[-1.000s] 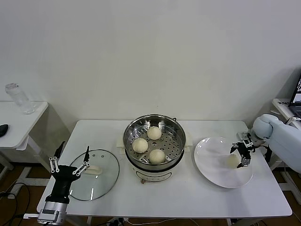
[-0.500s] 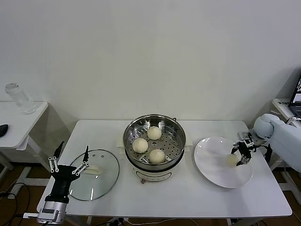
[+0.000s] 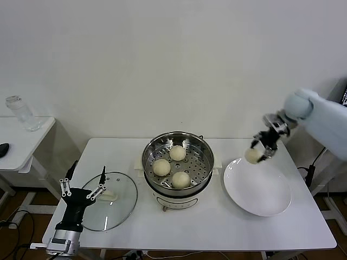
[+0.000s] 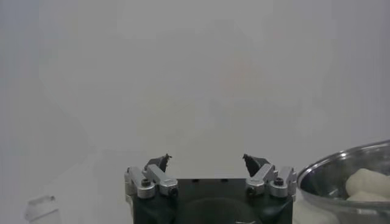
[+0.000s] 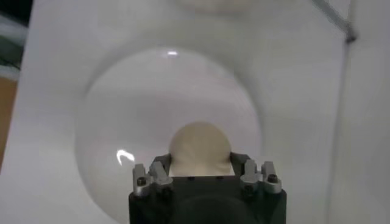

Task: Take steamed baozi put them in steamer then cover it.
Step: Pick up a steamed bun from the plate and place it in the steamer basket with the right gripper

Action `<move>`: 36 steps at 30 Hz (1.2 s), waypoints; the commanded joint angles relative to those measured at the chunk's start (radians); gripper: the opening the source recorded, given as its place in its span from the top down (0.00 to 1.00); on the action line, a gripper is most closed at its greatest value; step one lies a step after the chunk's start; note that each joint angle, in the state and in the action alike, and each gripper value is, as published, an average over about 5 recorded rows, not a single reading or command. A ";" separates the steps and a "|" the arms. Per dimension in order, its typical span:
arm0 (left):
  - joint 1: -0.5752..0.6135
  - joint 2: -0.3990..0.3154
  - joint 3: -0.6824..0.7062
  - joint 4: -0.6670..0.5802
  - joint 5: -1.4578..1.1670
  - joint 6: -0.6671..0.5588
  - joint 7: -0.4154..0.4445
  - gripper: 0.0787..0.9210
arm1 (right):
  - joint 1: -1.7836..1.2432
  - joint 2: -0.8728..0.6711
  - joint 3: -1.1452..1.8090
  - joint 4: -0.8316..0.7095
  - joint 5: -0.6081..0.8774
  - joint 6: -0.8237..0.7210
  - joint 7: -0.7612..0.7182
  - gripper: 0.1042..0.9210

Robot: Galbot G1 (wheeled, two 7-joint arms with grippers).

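Observation:
The steamer [image 3: 178, 144] stands at the table's middle with three baozi on its perforated tray: one at the back [image 3: 178, 153], one at the left [image 3: 161, 167], one at the front [image 3: 181, 179]. My right gripper [image 3: 256, 154] is shut on the fourth baozi [image 3: 252, 156] and holds it in the air above the white plate's [image 3: 258, 195] far left edge; in the right wrist view the bun [image 5: 199, 148] sits between the fingers over the plate [image 5: 122, 122]. The glass cover [image 3: 116, 203] lies flat left of the steamer. My left gripper [image 3: 83, 183] is open at the cover's left edge.
A side table with a clear jar [image 3: 21, 113] and a dark object [image 3: 3, 149] stands at the far left. The steamer's rim [image 4: 341, 167] shows in the left wrist view beside my open left gripper [image 4: 207, 163].
My right gripper has lifted the baozi off the plate and moved it up and left toward the steamer. The left arm has barely shifted.

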State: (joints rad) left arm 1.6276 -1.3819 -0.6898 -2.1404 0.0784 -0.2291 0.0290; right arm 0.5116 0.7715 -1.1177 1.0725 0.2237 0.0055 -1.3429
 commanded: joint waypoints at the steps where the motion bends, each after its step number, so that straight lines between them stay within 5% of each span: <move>1: -0.001 -0.001 0.004 -0.002 0.001 0.001 0.001 0.12 | 0.307 0.192 -0.222 0.120 0.251 -0.083 -0.046 0.30; 15: -0.015 -0.003 0.004 0.006 0.000 0.003 -0.004 0.12 | 0.181 0.379 -0.262 0.114 0.191 -0.121 0.056 0.31; 36: -0.011 0.000 -0.003 0.004 -0.004 -0.002 -0.006 0.12 | 0.046 0.448 -0.267 0.046 0.021 -0.105 0.079 0.32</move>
State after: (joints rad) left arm 1.6162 -1.3828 -0.6925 -2.1346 0.0757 -0.2294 0.0237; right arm 0.5950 1.1869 -1.3761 1.1290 0.2974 -0.0996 -1.2784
